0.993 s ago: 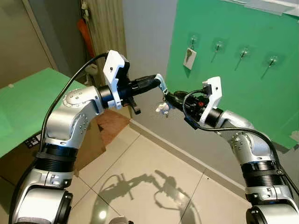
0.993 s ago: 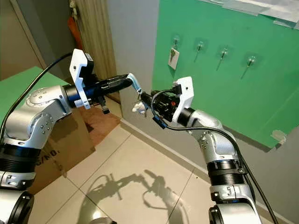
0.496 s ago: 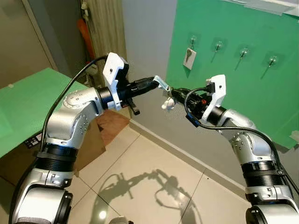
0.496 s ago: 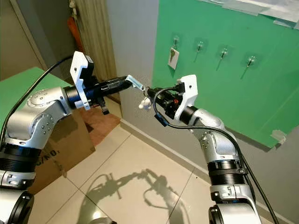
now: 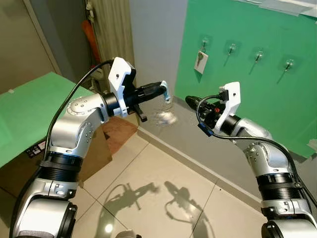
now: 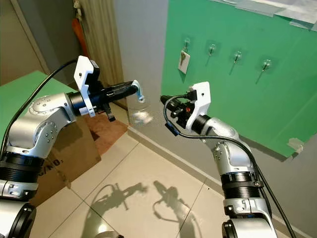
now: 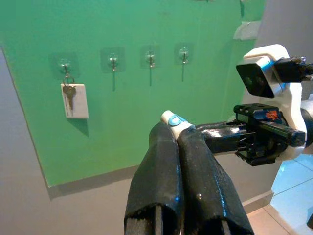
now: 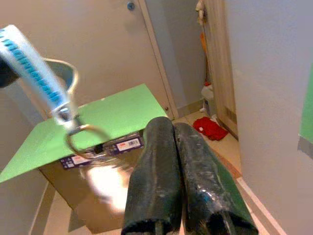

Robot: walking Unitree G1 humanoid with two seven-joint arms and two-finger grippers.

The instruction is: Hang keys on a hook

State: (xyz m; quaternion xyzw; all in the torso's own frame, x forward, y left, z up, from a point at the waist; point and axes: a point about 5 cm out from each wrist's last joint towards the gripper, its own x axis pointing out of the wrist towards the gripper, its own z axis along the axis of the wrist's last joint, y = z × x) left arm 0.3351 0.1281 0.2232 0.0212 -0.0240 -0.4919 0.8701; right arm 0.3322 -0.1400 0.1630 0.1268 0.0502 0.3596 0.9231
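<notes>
My left gripper is shut on a white-and-blue key strap, held out in front of the grey wall. A ring and the blurred keys dangle below it. To its right, a short gap away, my right gripper is shut with nothing in it. On the green board behind are several hooks in a row. The leftmost hook carries a key on a white tag. The second hook and the ones further right are bare.
A cardboard box with a green sheet on top stands at my left. A wooden door frame and an orange object are behind the left arm. A red cloth lies on the floor. Tiled floor lies below.
My right gripper has let go of the keys and drawn back to the right. The keys now swing under the left gripper, which pulled slightly left.
</notes>
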